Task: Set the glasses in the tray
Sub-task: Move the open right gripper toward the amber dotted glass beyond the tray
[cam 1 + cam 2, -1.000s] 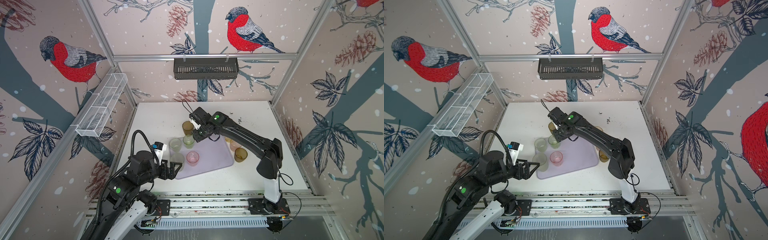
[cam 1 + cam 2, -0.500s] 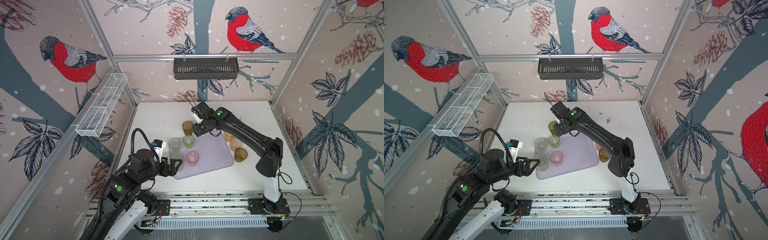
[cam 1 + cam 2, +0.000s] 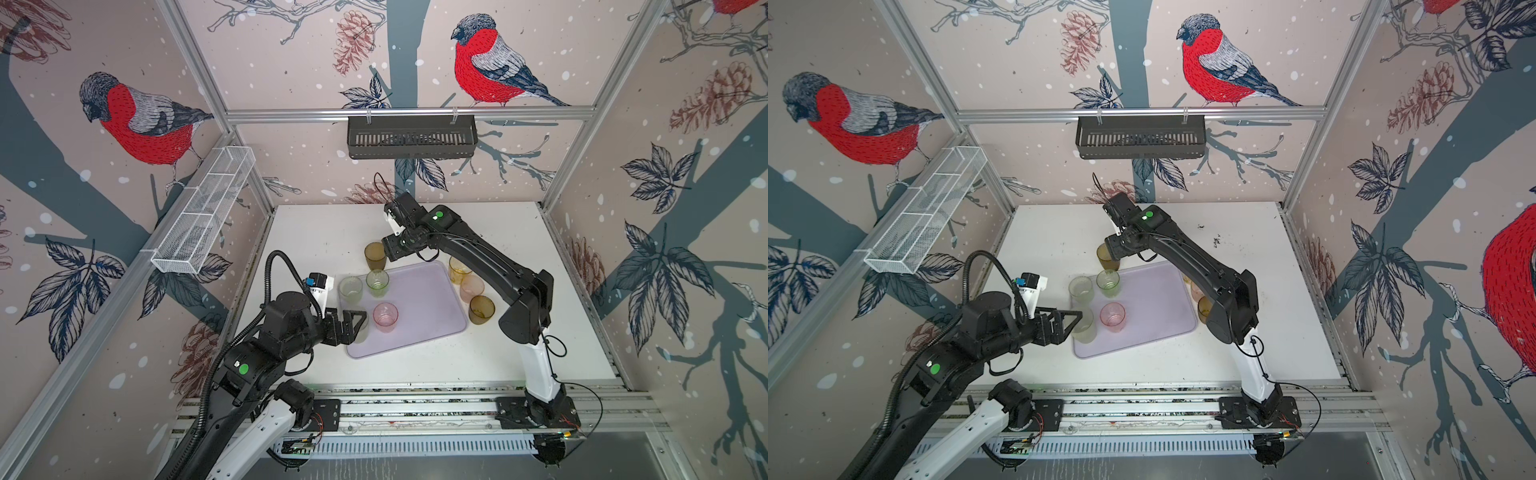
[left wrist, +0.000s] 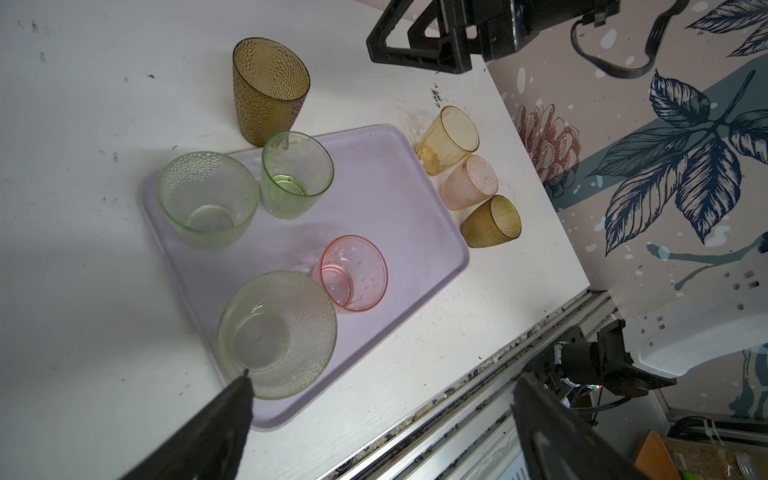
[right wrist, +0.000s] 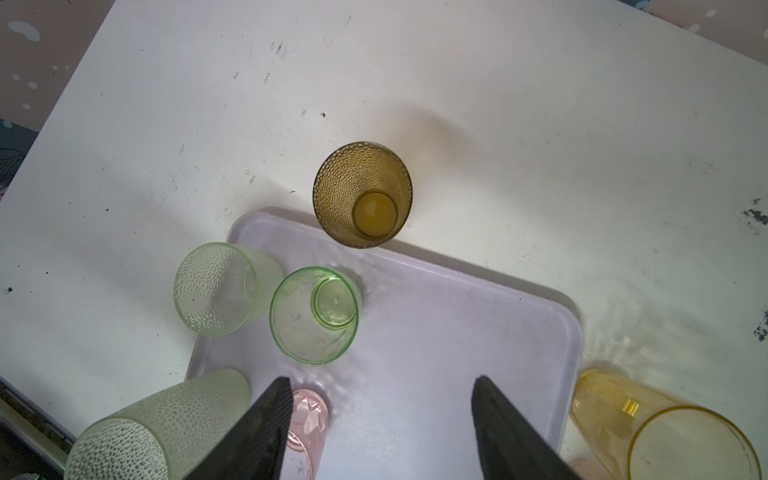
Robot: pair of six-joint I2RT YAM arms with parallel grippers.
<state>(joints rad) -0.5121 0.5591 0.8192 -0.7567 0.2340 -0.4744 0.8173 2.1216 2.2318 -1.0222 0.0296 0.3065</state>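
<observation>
The lavender tray lies mid-table and holds several glasses: a pale green one at its left edge, a brighter green one, a pink one and another pale green one at the near left corner. A brown glass stands on the table just behind the tray. Amber-yellow, peach and brown glasses stand in a row off its right edge. My right gripper hangs open and empty above the tray's back part. My left gripper is open, one fingertip beside the near pale green glass.
A black slotted basket hangs on the back wall and a white wire-mesh basket on the left wall. The right arm's links pass above the row of glasses on the right. Metal rails run along the front edge.
My right gripper has lifted off the brighter green glass and drawn back toward the rear, its jaws widening. The left arm has barely shifted.
</observation>
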